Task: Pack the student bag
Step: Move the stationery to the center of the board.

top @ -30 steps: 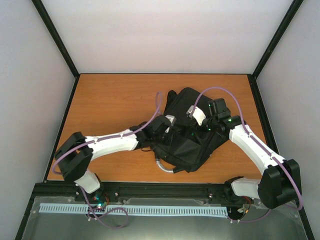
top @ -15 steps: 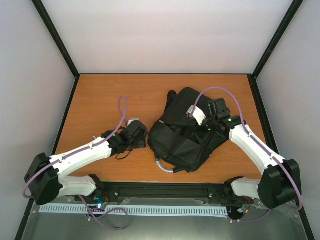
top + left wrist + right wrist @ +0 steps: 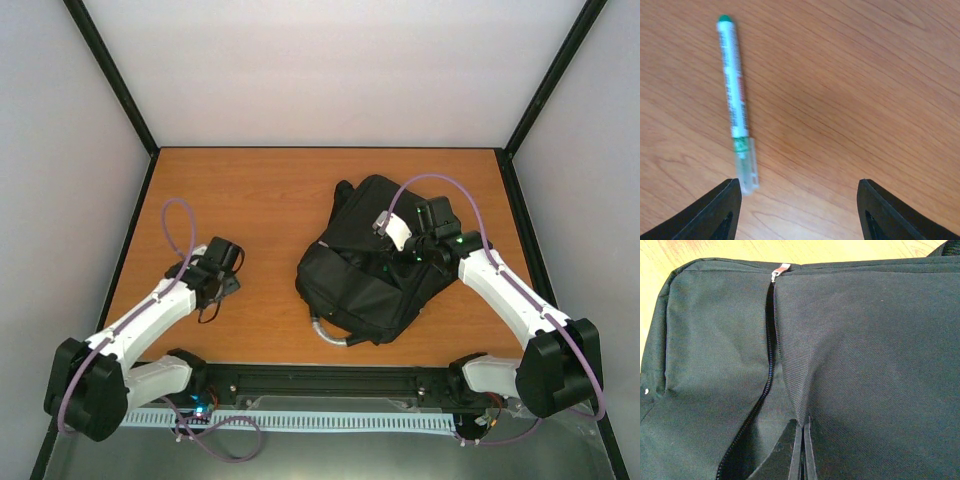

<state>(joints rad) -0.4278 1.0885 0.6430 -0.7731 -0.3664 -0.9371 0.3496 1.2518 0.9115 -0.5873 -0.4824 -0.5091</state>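
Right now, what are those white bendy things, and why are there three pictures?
They are two robot arms, the left arm and the right arm. Each ends in a two-finger pincher called a gripper. The big picture looks down from above onto the wooden table. The other two pictures come from small cameras on the wrists. The big black thing is the student bag. The right gripper is shut, pinching the bag's cloth beside its open zip. The left gripper is open and holds nothing. It hangs over the table, where a white and green pen lies close to one of its fingers.
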